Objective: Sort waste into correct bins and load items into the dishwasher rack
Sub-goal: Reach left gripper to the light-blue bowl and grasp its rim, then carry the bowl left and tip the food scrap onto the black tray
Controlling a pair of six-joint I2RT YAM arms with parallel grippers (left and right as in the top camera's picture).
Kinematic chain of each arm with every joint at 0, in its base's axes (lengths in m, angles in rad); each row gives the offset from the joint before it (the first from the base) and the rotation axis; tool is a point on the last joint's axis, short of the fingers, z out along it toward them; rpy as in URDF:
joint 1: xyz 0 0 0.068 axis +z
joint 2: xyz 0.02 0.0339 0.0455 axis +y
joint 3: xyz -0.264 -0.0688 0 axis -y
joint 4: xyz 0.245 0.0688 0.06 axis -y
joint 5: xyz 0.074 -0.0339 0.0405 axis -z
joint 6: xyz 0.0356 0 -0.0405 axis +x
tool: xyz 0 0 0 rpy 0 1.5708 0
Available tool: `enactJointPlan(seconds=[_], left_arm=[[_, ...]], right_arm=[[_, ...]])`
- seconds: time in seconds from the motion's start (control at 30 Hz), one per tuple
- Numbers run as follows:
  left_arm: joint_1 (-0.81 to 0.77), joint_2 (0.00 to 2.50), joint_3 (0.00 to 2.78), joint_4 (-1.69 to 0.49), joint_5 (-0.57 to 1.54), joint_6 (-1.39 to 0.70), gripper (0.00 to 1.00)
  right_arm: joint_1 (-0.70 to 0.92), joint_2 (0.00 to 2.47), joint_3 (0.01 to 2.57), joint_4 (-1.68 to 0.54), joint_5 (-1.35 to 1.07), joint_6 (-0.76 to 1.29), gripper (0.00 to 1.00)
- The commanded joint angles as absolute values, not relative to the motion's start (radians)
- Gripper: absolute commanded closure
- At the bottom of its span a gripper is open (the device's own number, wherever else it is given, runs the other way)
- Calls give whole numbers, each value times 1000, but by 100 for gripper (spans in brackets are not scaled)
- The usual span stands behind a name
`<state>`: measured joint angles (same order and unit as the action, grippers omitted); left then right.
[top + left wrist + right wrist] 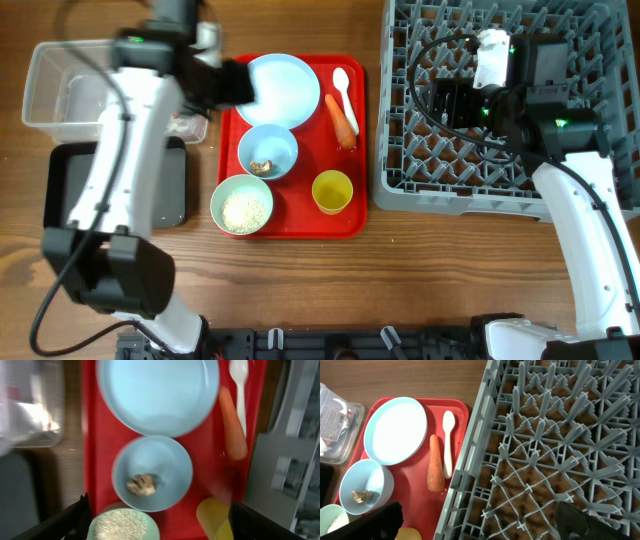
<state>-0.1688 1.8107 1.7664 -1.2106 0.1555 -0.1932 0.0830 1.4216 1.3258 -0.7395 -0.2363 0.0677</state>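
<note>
Overhead, your left fingers [70,522] hang wide over the tray [297,218], likely for the food bit [141,484]; right fingers [370,522], also wide, hover above the rack [460,198].

On the serving tray [297,207], the plate [283,90] is lying at the far end, spoon [341,90] and carrot [341,118] far right, middle bowl [267,152] central, grain bowl [243,204] and cup [332,192] nearest. The dishwasher rack [420,172] is sitting right of it, tub [60,90] and shallow bin [65,185] left.
</note>
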Motion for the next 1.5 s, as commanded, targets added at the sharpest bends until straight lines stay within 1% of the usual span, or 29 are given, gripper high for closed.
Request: enactJointPlan(seconds=[0.0, 0.07, 0.17, 0.23, 0.27, 0.3, 0.33, 0.4, 0.5, 0.57, 0.6, 0.7, 0.77, 0.8, 0.83, 1.03, 1.23, 1.33, 1.4, 1.47], left_arm=[[-327, 1822, 1635, -1182, 110, -141, 14], [-395, 1822, 1555, -1112, 86, -141, 15], [-456, 1822, 1441, -961, 80, -141, 21], [-474, 1822, 1383, -879, 71, -141, 28], [-479, 1822, 1307, -771, 43, -142, 32], [-476, 1822, 1275, -717, 23, -142, 37], [-475, 1822, 1269, -703, 13, -142, 39], [-475, 1829, 1262, -679, -2, -142, 39], [-475, 1855, 1261, -649, -6, -142, 43], [-475, 1882, 1261, -642, -6, -143, 48], [-475, 1903, 1261, -641, -6, -146, 54], [-475, 1927, 1261, -641, -11, -162, 65], [-475, 1929, 1261, -641, -21, -191, 79], [-475, 1928, 1261, -638, -21, -192, 89], [-475, 1928, 1261, -635, -21, -192, 96], [-475, 1899, 1291, -657, -20, -204, 96], [-472, 1804, 1472, -855, -15, -250, 96], [-458, 1756, 1559, -937, 44, -267, 96], [-432, 1716, 1593, -992, 83, -271, 96], [-370, 1658, 1596, -1066, 117, -278, 96]], right_arm=[[80, 1431, 1348, -735, -258, 82, 0], [80, 1431, 1348, -735, -258, 82, 0], [80, 1431, 1348, -736, -264, 83, 0], [80, 1431, 1348, -742, -264, 83, 0], [80, 1431, 1348, -757, -264, 83, 0], [80, 1431, 1348, -759, -264, 83, 0], [80, 1431, 1348, -760, -264, 83, 0], [80, 1431, 1348, -760, -264, 83, 0], [80, 1431, 1348, -760, -264, 86, 0], [80, 1431, 1348, -760, -264, 86, 0], [80, 1431, 1348, -760, -264, 87, 0], [80, 1431, 1348, -760, -264, 87, 0], [80, 1431, 1348, -760, -263, 86, 1], [80, 1431, 1348, -760, -263, 86, 0], [80, 1431, 1348, -760, -263, 86, 0], [80, 1431, 1348, -760, -264, 86, 0], [80, 1431, 1348, -760, -263, 86, 0], [80, 1431, 1348, -760, -264, 86, 0], [80, 1431, 1348, -760, -263, 86, 0], [80, 1431, 1348, -760, -264, 86, 0]])
